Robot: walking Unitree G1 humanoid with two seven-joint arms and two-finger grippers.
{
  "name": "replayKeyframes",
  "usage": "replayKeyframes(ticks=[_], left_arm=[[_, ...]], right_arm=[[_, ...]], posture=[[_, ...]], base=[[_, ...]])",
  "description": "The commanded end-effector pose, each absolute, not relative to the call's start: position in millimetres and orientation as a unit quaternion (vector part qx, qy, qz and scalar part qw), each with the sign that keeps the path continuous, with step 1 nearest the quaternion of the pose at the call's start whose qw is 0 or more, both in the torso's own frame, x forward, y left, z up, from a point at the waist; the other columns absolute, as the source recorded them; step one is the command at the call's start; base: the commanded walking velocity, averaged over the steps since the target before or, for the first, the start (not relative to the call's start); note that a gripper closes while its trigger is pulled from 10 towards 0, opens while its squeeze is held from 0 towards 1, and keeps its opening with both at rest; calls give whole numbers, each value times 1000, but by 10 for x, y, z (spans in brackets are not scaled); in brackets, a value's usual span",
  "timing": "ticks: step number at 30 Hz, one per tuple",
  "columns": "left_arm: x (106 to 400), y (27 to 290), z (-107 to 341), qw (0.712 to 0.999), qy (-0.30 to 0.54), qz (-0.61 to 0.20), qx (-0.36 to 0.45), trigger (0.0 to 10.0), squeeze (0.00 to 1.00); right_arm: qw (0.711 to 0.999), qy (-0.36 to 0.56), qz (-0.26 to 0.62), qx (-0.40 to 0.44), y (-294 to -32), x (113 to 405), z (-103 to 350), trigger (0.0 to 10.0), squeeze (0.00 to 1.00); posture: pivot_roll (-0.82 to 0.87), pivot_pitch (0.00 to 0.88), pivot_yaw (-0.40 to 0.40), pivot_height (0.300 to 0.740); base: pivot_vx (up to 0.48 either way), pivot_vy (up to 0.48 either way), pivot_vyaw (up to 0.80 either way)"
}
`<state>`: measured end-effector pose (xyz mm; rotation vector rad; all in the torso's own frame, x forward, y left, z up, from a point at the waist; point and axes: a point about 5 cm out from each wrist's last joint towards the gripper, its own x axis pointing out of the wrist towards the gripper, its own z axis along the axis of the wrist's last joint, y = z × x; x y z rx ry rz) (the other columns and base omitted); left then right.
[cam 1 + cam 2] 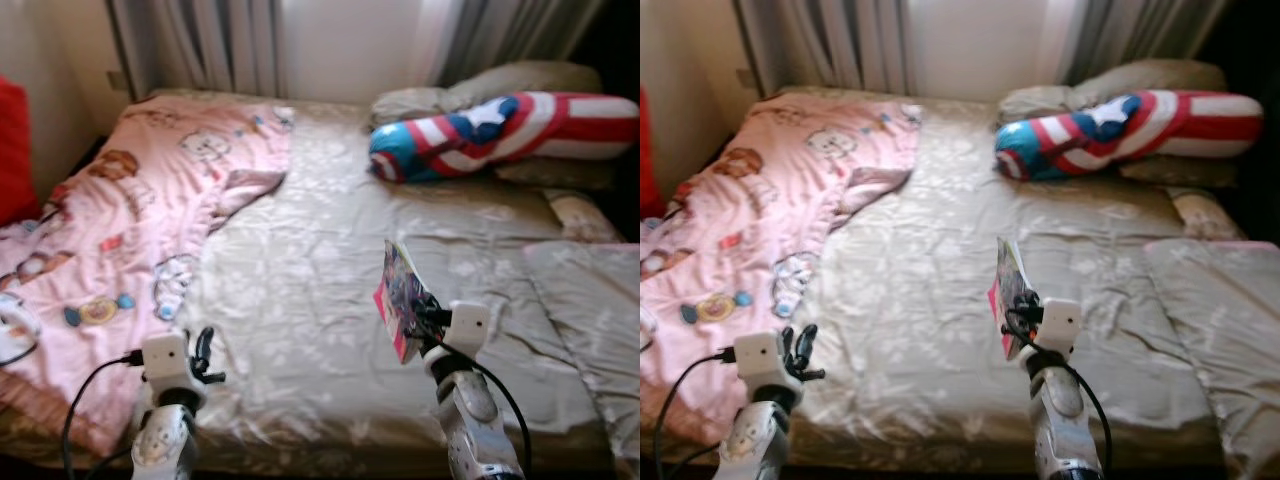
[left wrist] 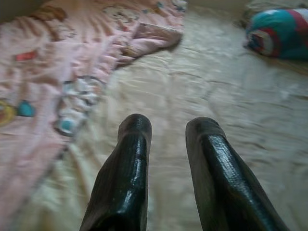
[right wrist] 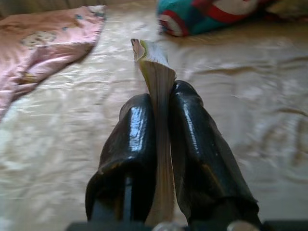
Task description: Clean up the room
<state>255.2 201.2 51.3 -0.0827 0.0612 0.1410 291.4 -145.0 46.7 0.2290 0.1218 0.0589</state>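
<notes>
covering beige bed (image 1: 300, 300), pink blanket (image 1: 130, 200)

Colourful book (image 1: 400, 300) upright, edge-on; pinched in right end effector (image 3: 161, 110) above bed.

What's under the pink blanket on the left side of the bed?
The pink blanket lies crumpled over the beige sheet, which shows past its edge. Whatever else sits beneath is covered. The right gripper holds a book above the sheet.
</notes>
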Motion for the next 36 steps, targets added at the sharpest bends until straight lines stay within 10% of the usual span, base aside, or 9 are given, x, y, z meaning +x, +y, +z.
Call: replayKeyframes(ticks=[1, 36], left_arm=[[2526, 1956, 463, 996, 39, 65, -51, 10000, 0], [2519, 1953, 473, 996, 38, 60, -59, 10000, 0]], right_arm=[[993, 38, 18, 114, -1528, 2940, 548, 10000, 0], [992, 42, 18, 116, -1505, 2948, 529, 10000, 0]], posture=[[56, 103, -87, 738], [64, 86, -84, 738]], base=[[0, -364, 0], [0, -123, 0]])
